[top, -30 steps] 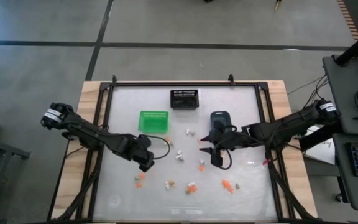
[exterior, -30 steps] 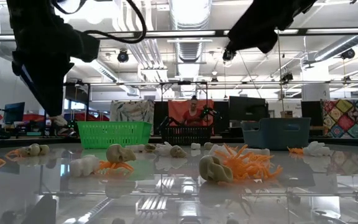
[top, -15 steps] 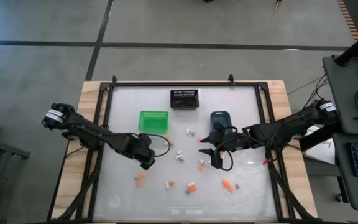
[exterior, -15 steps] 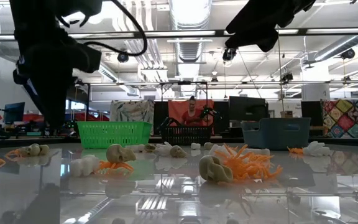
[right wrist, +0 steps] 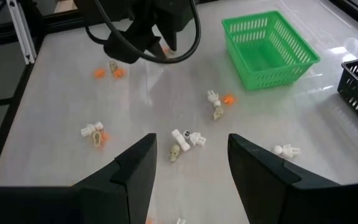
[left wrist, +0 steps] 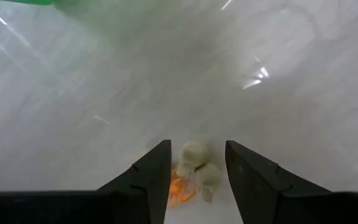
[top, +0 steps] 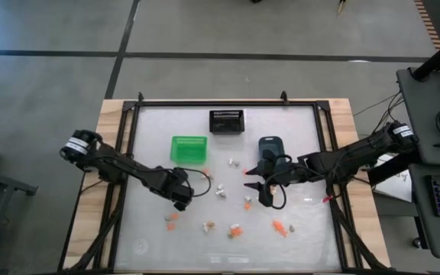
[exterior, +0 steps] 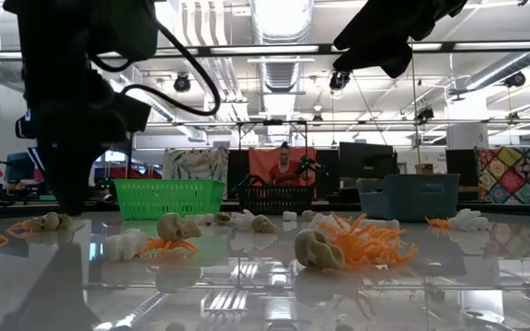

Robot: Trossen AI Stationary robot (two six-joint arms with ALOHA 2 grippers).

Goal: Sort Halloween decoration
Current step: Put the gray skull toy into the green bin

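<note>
The Halloween decoration is several tiny orange, white and tan trinkets strewn over the white table's near half. My left gripper points down, low over the table's near left. It is open. A tan skull-like trinket with an orange piece lies on the table between its fingers, which stand on either side of it. My right gripper hangs open in the air right of the middle, over white trinkets.
A green bin, a black mesh bin and a blue-grey bin stand across the table's far half. More trinkets lie along the near side and near right. A person shows far behind the table.
My left gripper has gone down toward the table at the near left, still open, and now stands low over the tan and orange trinket. The right arm has kept still.
</note>
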